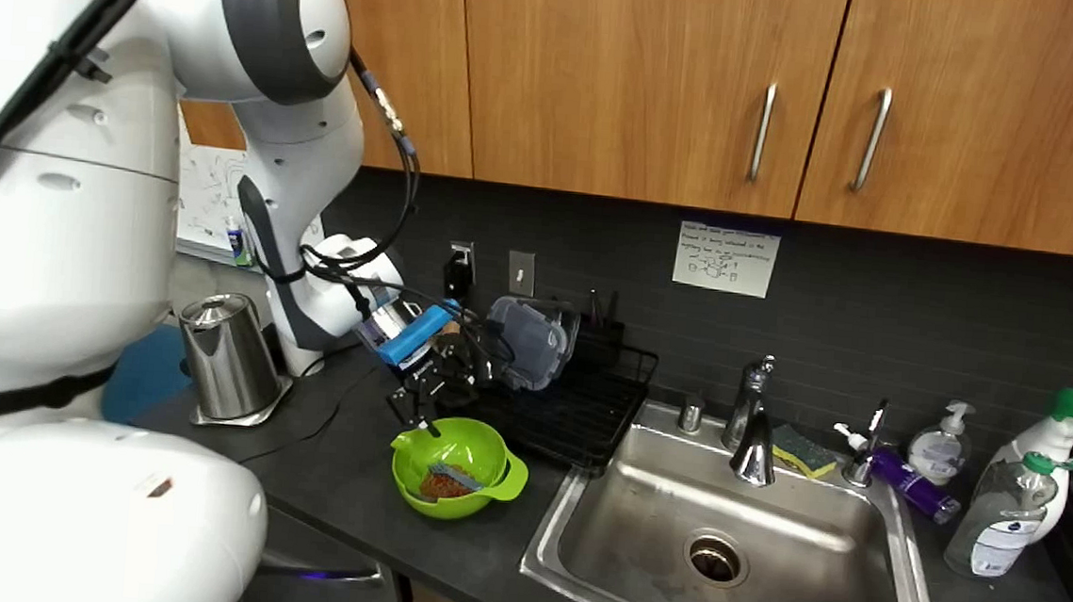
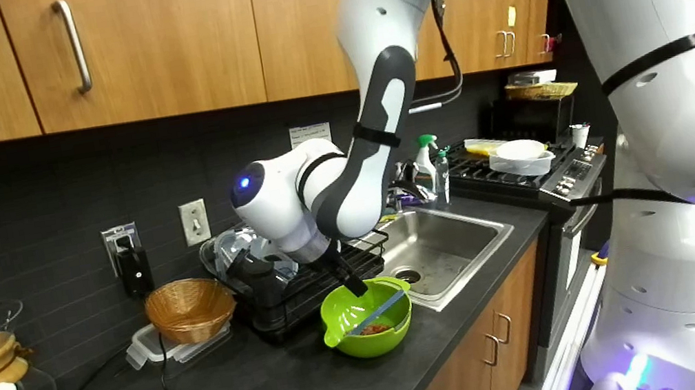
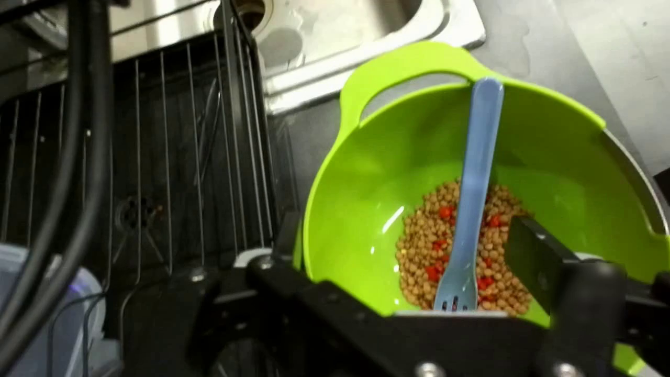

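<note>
Found gripper [image 3: 411,246] with jaws wide apart over green bowl [image 3: 361,209]; unable to confirm contact. Located bowl on dark counter [image 1: 326,480], beside dish rack [image 1: 565,426]. Noted brown grains [image 3: 419,251] with red bits [image 3: 433,272] inside, plus blue fork [image 3: 472,193] lying across them and leaning on rim

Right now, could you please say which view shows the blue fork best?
The wrist view: the blue fork appears large, handle and slotted end visible. Both exterior views show it small, in the green bowl.
</note>
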Available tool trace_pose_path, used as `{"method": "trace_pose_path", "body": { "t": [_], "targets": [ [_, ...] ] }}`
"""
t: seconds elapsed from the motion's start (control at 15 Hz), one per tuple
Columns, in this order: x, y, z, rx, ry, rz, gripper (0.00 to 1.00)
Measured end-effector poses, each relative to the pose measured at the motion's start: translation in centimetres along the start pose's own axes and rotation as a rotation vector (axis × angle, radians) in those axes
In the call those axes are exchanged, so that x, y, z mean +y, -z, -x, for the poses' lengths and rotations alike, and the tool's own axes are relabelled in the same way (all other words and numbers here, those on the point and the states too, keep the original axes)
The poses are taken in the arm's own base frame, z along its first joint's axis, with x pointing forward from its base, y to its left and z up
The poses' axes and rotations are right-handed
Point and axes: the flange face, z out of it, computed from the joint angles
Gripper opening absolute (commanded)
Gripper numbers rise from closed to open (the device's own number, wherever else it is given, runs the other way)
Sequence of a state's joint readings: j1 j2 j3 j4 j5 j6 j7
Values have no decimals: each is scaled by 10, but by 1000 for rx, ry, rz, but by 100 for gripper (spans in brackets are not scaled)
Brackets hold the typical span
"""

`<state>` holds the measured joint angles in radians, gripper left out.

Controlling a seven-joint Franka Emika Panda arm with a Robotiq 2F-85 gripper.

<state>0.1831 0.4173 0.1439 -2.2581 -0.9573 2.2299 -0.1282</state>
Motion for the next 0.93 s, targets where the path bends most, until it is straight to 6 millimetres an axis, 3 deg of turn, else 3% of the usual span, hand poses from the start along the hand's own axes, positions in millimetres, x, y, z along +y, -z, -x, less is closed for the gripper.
{"method": "trace_pose_path", "body": {
  "t": [0.4,0.93],
  "targets": [
    [-20,-10,-1,184,8,-29,100],
    [-35,-9,18,175,-28,-47,100]
  ]
}}
